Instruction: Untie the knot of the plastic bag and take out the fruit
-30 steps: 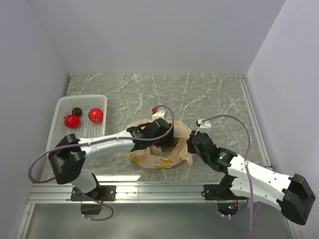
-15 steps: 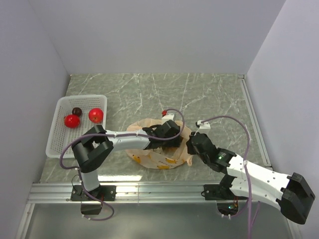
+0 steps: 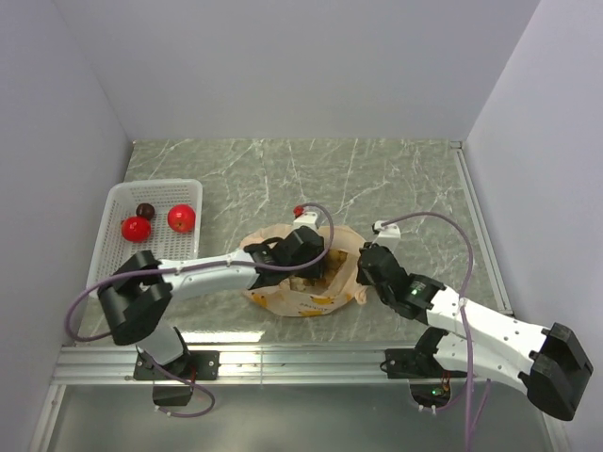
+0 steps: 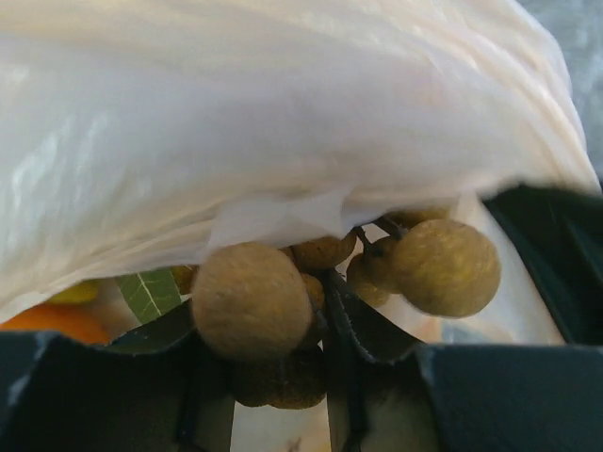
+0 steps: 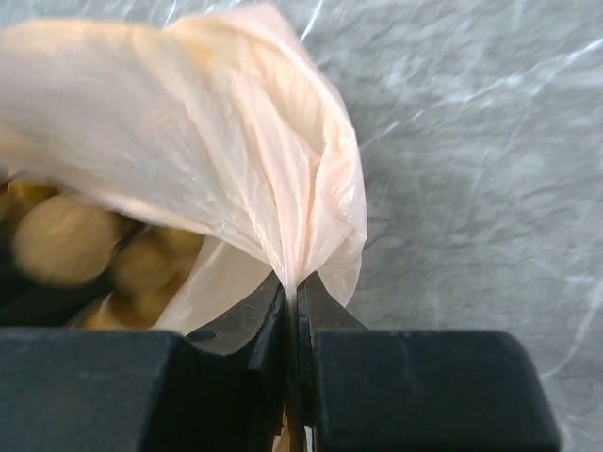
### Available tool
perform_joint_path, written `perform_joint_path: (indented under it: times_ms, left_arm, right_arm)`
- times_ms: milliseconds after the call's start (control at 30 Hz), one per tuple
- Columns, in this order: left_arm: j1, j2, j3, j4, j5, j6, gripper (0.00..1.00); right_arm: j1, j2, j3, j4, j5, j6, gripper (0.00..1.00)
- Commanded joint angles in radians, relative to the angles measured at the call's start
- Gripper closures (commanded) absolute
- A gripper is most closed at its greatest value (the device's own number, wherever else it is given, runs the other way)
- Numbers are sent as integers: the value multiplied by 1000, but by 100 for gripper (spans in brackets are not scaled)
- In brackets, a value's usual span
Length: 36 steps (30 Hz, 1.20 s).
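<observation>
The plastic bag (image 3: 283,299) lies open at the table's front middle; no knot shows. My left gripper (image 3: 306,268) is inside the bag's mouth. In the left wrist view the left gripper (image 4: 273,377) is shut on the tan cluster of small balls (image 4: 250,299), with the bag's film (image 4: 283,113) draped above. An orange (image 4: 42,325) and a green leaf (image 4: 149,292) lie to the left inside. My right gripper (image 3: 360,273) is shut on the bag's right edge (image 5: 311,217); it also shows in the right wrist view (image 5: 295,301). The cluster shows blurred there (image 5: 52,250).
A white basket (image 3: 105,247) stands at the left, holding two red fruit (image 3: 137,228) (image 3: 181,217) and a dark maroon one (image 3: 144,210). White walls close the table at the left, back and right. The marbled tabletop (image 3: 396,179) lies behind the bag.
My left gripper pushed right into the bag, then came back a little to the left, staying inside it. My right gripper kept its hold on the bag's edge and shifted slightly.
</observation>
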Motion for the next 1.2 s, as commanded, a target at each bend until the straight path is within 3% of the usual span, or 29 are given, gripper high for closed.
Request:
perform_joint_path:
  times_ms: [0, 267, 500, 767, 1000, 1167]
  left_arm:
    - [-4, -109, -50, 23, 69, 44, 81]
    - [-30, -314, -165, 3, 209, 168, 82]
    - [18, -566, -196, 101, 91, 151, 84]
    - [160, -540, -49, 200, 42, 93, 83]
    - [484, -480, 102, -12, -106, 95, 82]
    - [749, -465, 104, -185, -185, 115, 82]
  right_arm:
    - [-18, 29, 93, -39, 107, -4, 88]
    - [-81, 131, 196, -77, 136, -25, 88]
    - [-63, 152, 123, 15, -3, -38, 89]
    - [33, 158, 80, 13, -5, 11, 89]
    - [51, 128, 66, -1, 7, 22, 89]
    - [51, 80, 64, -10, 11, 16, 89]
